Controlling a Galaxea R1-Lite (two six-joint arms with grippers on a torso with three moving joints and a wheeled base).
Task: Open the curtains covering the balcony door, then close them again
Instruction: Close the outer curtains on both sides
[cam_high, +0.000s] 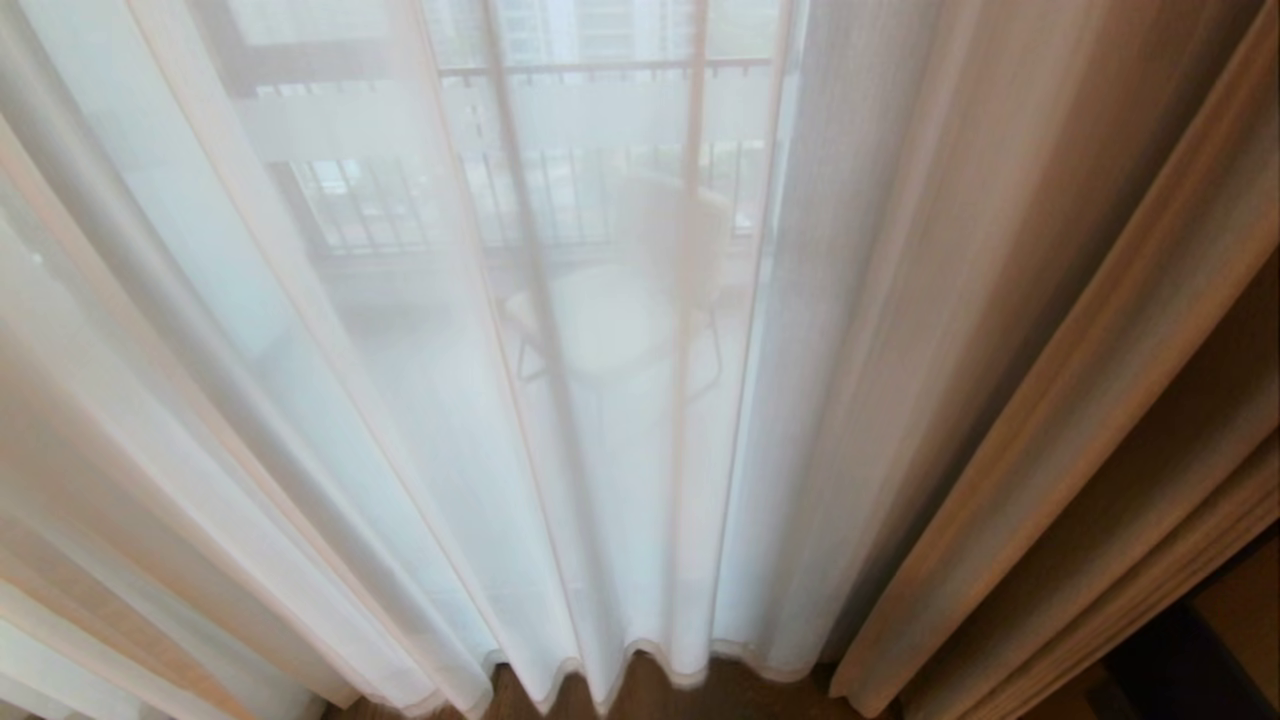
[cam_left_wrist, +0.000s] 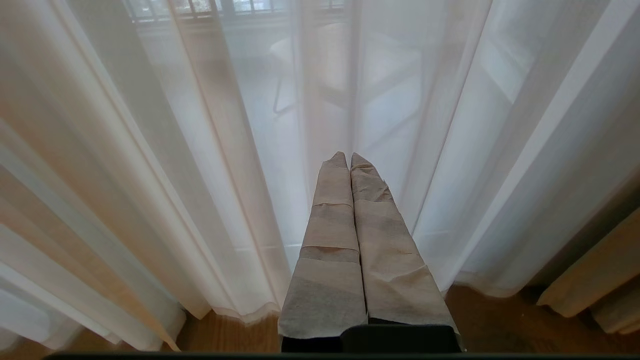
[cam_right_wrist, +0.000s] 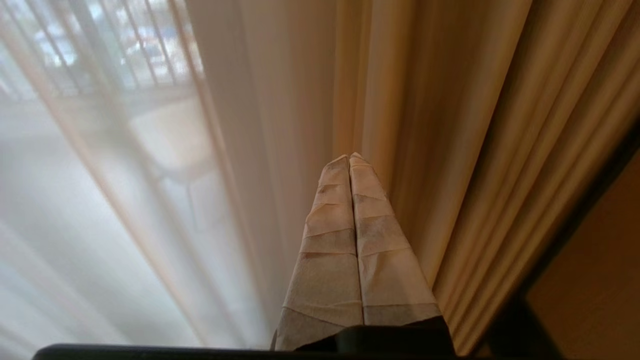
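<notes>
Tape-wrapped and pressed flat together, the fingers of the right gripper (cam_right_wrist: 350, 157) hold nothing; in the right wrist view their tips point at a vertical fold of the heavy beige drape (cam_right_wrist: 400, 100), near it, though contact cannot be made out. The left gripper (cam_left_wrist: 349, 156) is likewise closed and empty, aimed at the sheer white layer (cam_left_wrist: 260, 150) with its tips just short of the cloth. Neither arm shows in the head view. Outward from there, the curtains hang across the whole scene: the sheer layer (cam_high: 420, 380) covers the middle and left, the beige drape (cam_high: 1050, 380) is bunched in deep pleats on the right, and both reach the wooden floor (cam_high: 660, 695), hems just touching it. Through the sheer, the balcony door (cam_high: 250, 60) shows as a dark frame crossed by a frosted band, with a railing and a chair (cam_high: 620, 300) beyond. The fabric's long axis runs floor to ceiling, its pleats all vertical, so it should travel sideways along its rail. I judge the sheer to be light, limp and easily snagged; it would slip off closed fingers. The woven drape looks heavier and grippier. A good hold would be a pinch around one pleat edge near the leading hem, or a sideways sweep with the fingers tucked behind a fold.
</notes>
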